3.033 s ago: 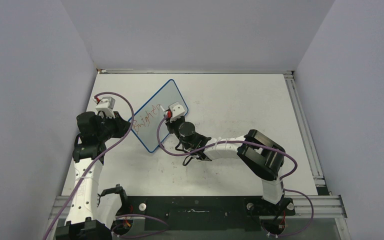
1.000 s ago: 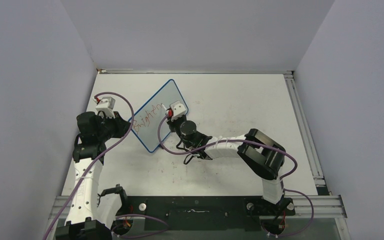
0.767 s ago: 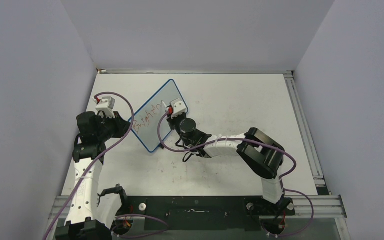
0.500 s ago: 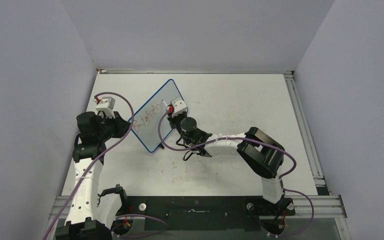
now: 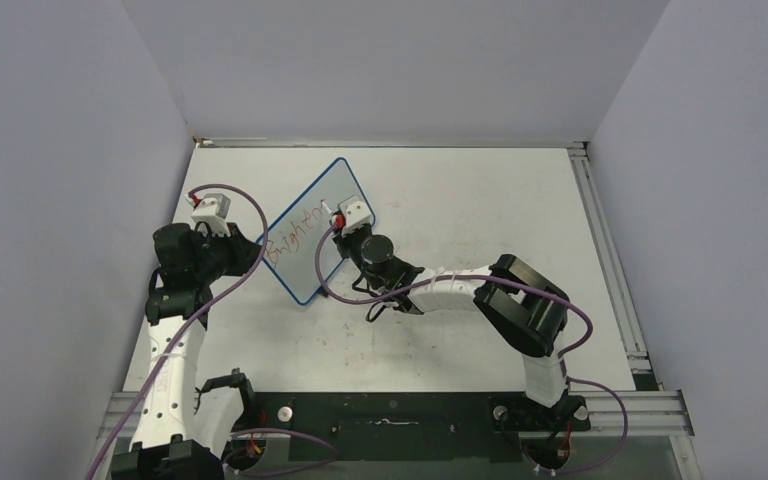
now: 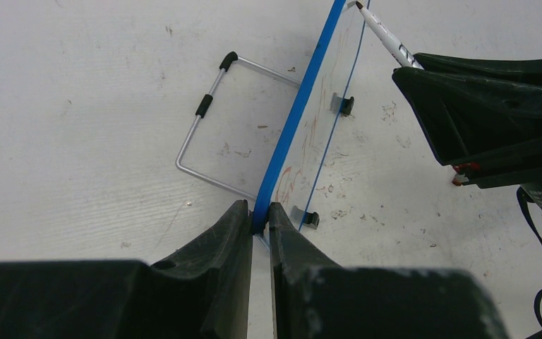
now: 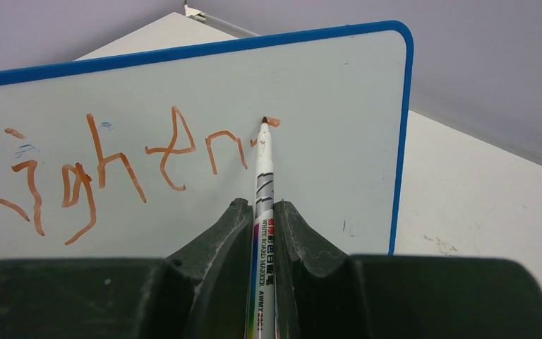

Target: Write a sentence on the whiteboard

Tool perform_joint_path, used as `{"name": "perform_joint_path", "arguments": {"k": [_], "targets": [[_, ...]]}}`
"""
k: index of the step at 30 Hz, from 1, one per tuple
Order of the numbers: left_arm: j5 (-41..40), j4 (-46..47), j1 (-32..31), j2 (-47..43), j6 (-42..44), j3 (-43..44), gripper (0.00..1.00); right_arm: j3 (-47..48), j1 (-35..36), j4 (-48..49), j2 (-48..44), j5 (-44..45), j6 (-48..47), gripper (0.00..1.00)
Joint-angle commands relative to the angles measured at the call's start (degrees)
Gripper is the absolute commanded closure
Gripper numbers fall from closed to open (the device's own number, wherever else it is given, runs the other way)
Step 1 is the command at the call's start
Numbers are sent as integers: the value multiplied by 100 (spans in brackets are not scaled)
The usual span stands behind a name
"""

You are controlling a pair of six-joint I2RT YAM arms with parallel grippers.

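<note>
The whiteboard (image 5: 312,240) stands on edge on the desk (image 5: 480,200), set at a slant across its far-left part. The left fingers (image 6: 238,227) are clamped on the board's blue frame at its near end. One finger lies against each face, and the board runs straight ahead from their tips. To the left of these fingers, behind the board, a bent wire stand (image 6: 199,138) with black sleeves lies flat on the desk. On the writing side, just to the right of the fingertips, two small black feet (image 6: 310,219) rest on the desk.

The right fingers (image 7: 234,227) are closed tight on a white marker (image 7: 262,185), which sticks out straight ahead between them. Its dark tip touches the board's face, and a short red dab sits at the tip on its right side.

The sentence (image 7: 171,149) runs leftward from that tip in uneven red letters. The right wrist view shows "rightn", and the start is cut off at the left edge. Seen from above, the line reads roughly "Brightn" along the board's upper part. To the right of the marker tip the board is bare up to its blue edge and rounded corner. In the left wrist view the right fingers show as dark wedges to the right of the board, with the marker angled in towards its far end.
</note>
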Motion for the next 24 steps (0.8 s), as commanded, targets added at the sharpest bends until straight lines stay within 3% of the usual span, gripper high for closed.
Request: {"name": "perform_joint_path", "arguments": {"k": [1,24], "targets": [[-69,-80,-6,-17,66,18,100,17,78,248,20,-233,-94,95],[-78,-88,-9,-36,66,11,100,-154,88,-19,53,133,16,95]]}}
